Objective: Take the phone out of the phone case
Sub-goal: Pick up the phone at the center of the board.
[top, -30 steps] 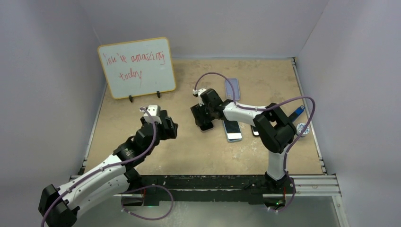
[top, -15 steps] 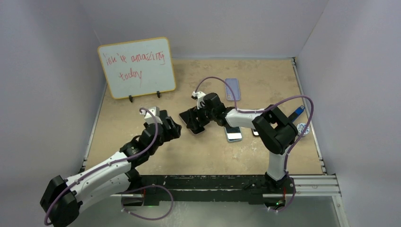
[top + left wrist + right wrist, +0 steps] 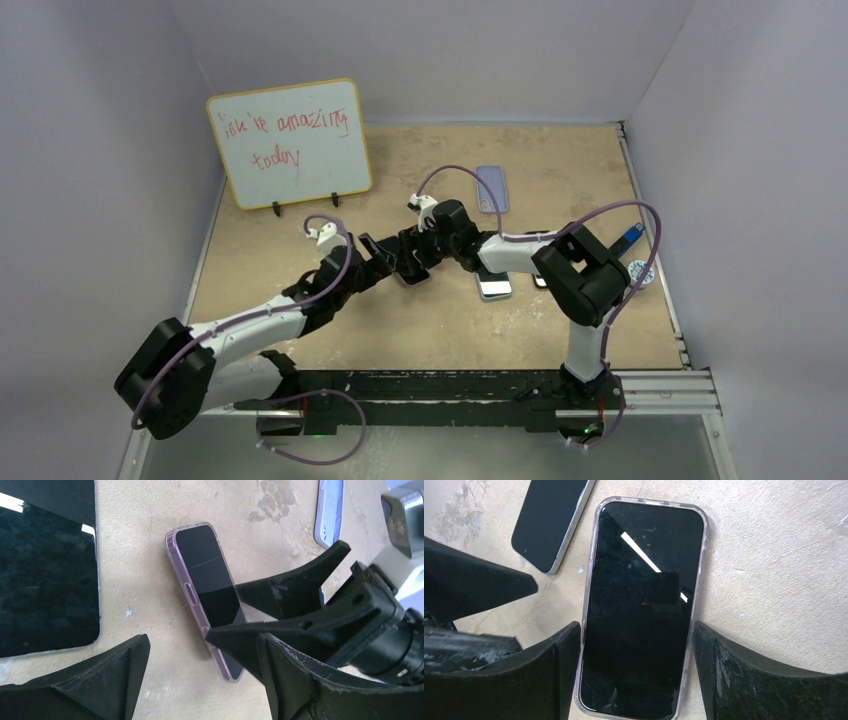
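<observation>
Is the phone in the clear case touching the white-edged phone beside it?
Apart. The right wrist view shows a strip of bare table between the cased phone and the white-edged phone.

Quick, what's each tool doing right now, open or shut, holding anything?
Left tool: open, holding nothing.
Right tool: closed on the cased phone, gripping it by its sides.

Table (image 3: pixel 560 160) bears cased phone (image 3: pixel 641 610), bare phone (image 3: pixel 549 522), perhaps empty case (image 3: pixel 492 187).
</observation>
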Robot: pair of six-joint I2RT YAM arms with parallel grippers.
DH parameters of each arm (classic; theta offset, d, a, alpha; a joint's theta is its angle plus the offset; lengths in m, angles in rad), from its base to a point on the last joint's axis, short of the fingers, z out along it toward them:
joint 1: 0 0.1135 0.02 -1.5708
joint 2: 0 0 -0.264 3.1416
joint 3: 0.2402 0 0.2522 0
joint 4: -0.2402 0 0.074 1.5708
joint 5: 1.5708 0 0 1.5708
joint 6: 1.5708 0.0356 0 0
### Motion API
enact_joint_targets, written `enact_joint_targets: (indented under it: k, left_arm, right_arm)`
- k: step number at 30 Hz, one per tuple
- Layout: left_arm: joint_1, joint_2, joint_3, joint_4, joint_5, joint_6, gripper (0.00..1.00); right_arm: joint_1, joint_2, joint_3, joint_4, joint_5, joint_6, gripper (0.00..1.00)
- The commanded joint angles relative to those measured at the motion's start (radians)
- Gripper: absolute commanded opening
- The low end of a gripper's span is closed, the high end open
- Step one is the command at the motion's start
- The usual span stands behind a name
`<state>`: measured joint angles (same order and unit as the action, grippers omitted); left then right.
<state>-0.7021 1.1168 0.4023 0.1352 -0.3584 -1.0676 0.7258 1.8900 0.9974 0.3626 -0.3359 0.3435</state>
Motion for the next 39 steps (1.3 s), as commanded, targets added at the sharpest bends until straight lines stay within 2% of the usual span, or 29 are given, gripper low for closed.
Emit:
enact_joint_targets:
  k: [1,4,10,17,22,30,34,39]
  left_arm:
    - [0.058,0.061,0.061,0.118,0.11,-0.046,0.81]
    - [0.084,0.06,0.071,0.096,0.123,-0.018,0.8]
    - [0.094,-0.081,0.035,0.002,0.051,0.057,0.8]
    - [0.094,-0.196,0.017,-0.054,0.011,0.144,0.8]
    - [0.093,-0.25,0.021,-0.082,-0.009,0.183,0.8]
    - [0.094,-0.339,0.017,-0.124,-0.029,0.235,0.8]
    - [0.094,-0.372,0.009,-0.134,-0.035,0.248,0.81]
    - [0.093,-0.394,-0.003,-0.133,-0.042,0.259,0.81]
  right_arm:
    - [0.007,0.018,-0.014,-0.056,-0.026,0.031,0.15]
    - [0.007,0.027,0.016,-0.128,0.011,0.002,0.15]
    - [0.015,0.04,0.071,-0.324,0.119,-0.077,0.16]
    - [0.07,0.073,0.174,-0.573,0.259,-0.146,0.27]
    - [0.099,0.101,0.247,-0.706,0.331,-0.165,0.42]
    - [0.134,0.164,0.352,-0.867,0.411,-0.176,0.77]
    - [0.145,0.183,0.386,-0.918,0.411,-0.177,0.86]
    - [0.158,0.2,0.405,-0.974,0.419,-0.168,0.93]
